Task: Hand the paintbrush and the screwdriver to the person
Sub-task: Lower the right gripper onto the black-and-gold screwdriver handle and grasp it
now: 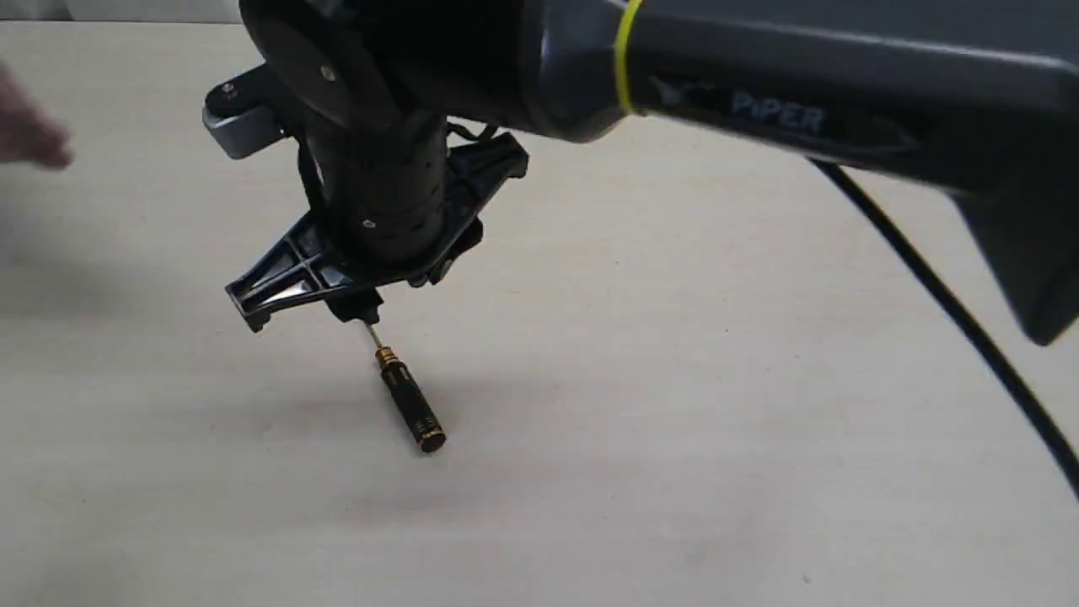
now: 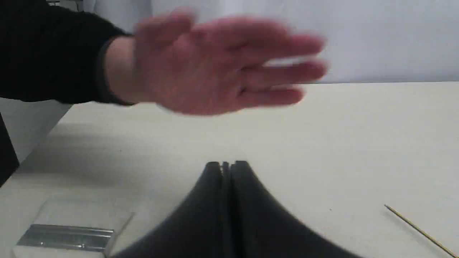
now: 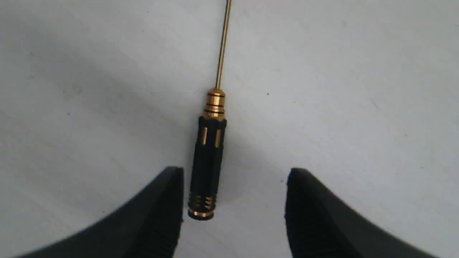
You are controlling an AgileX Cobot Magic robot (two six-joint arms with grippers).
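The screwdriver [image 1: 409, 405] lies flat on the pale table [image 1: 674, 421], black handle with gold rings, thin gold shaft. My right gripper [image 3: 235, 179] hovers above it, open; the handle [image 3: 208, 161] lies between the fingers, close beside one finger [image 3: 165, 208], with no contact showing. In the exterior view the right arm [image 1: 759, 101] reaches across to the left and hides the shaft's tip. My left gripper [image 2: 226, 165] is shut and empty, well above the table. The person's bare hand [image 2: 215, 64] is held out beyond it, blurred, and shows at the far left edge [image 1: 29, 126]. The paintbrush lies on the table at the lower left of the left wrist view.
The paintbrush, with pale bristles and a silver metal band [image 2: 68, 236], sits on the table beside my left gripper. The screwdriver's shaft tip [image 2: 419, 231] shows at the corner of the left wrist view. A black cable [image 1: 952, 312] trails from the right arm over the table.
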